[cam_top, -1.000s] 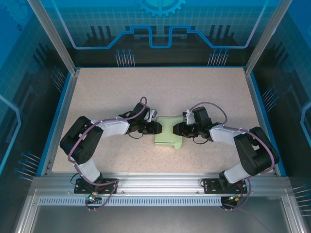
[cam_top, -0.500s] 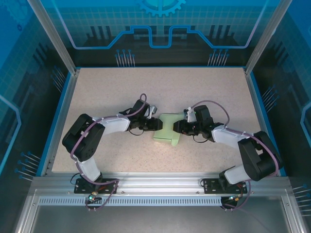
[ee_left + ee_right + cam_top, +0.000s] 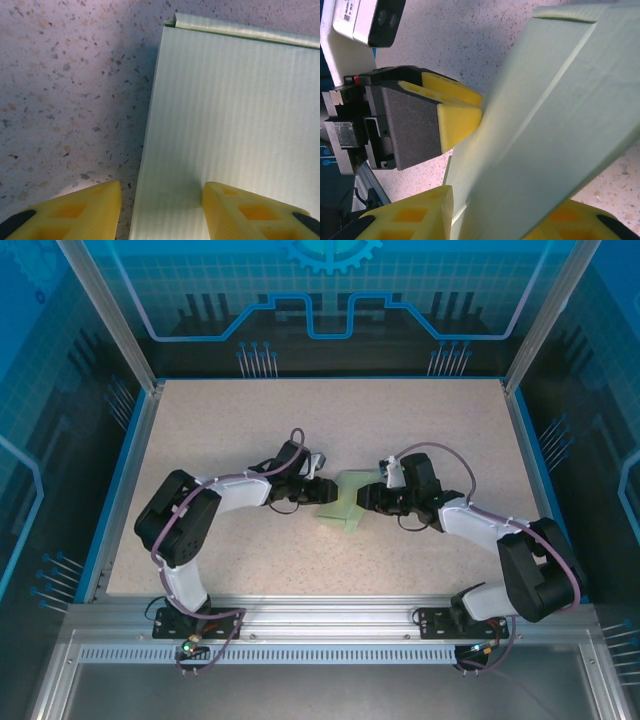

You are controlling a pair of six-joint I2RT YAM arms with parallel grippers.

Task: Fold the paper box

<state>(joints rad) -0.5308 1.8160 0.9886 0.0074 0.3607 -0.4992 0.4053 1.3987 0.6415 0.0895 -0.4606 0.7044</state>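
Note:
The paper box [image 3: 343, 502] is pale mint-green card lying mid-table, skewed, between my two grippers. My left gripper [image 3: 319, 495] is at its left edge. In the left wrist view that edge of the paper box [image 3: 225, 100] runs between the yellow fingers [image 3: 80, 212]; the left one stands off the card over the table, so the left gripper [image 3: 161, 194] is open. My right gripper [image 3: 363, 499] is at the box's right side. In the right wrist view a tilted panel of the paper box [image 3: 555, 115] passes between the jaws of the right gripper [image 3: 502, 210], which is part open around it.
The speckled beige table [image 3: 330, 420] has a blue rim [image 3: 122, 490] on its sides and an aluminium rail [image 3: 320, 625] along the near edge. Metal posts [image 3: 105, 315] and blue transparent walls enclose it. The left gripper's fingers [image 3: 455, 107] sit close across from my right jaws.
The box has slid away from the near edge and turned, looking narrower. Both grippers moved with it toward the middle. The left jaws have widened.

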